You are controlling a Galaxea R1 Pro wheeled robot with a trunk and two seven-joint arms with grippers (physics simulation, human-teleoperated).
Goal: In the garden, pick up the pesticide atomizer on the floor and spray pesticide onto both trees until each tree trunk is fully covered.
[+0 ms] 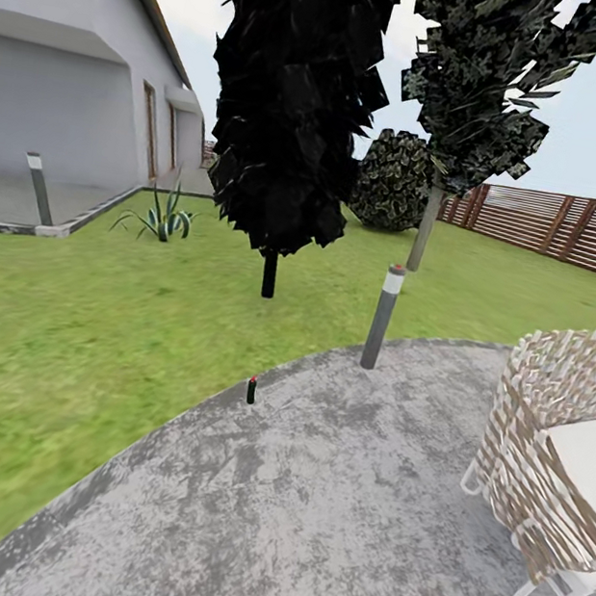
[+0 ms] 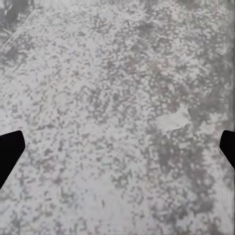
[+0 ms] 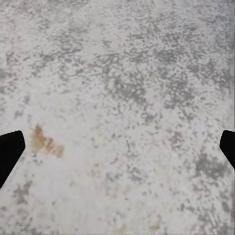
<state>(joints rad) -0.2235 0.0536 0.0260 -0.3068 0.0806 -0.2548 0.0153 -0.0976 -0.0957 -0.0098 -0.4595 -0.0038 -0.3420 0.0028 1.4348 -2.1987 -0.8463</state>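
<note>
The pesticide atomizer (image 1: 251,390), a tiny dark bottle with a red top, stands upright on the floor (image 1: 316,526) just inside the curved edge where the grey paving meets the grass. Behind a bollard, a tree with a bare pale trunk (image 1: 426,228) and grey-green leaves rises from the lawn; I cannot tell whether it is one of the task's trees. My left gripper (image 2: 117,152) is open over bare paving, its black fingertips (image 2: 10,152) far apart. My right gripper (image 3: 117,152) is open too, with only stained paving between its fingers.
A grey bollard light (image 1: 383,315) stands at the paving's edge beyond the atomizer. A black-leaved thin-trunked tree (image 1: 292,111) grows on the lawn. A wicker chair (image 1: 553,460) sits right, a house (image 1: 70,92) left, a slat fence (image 1: 574,229) behind.
</note>
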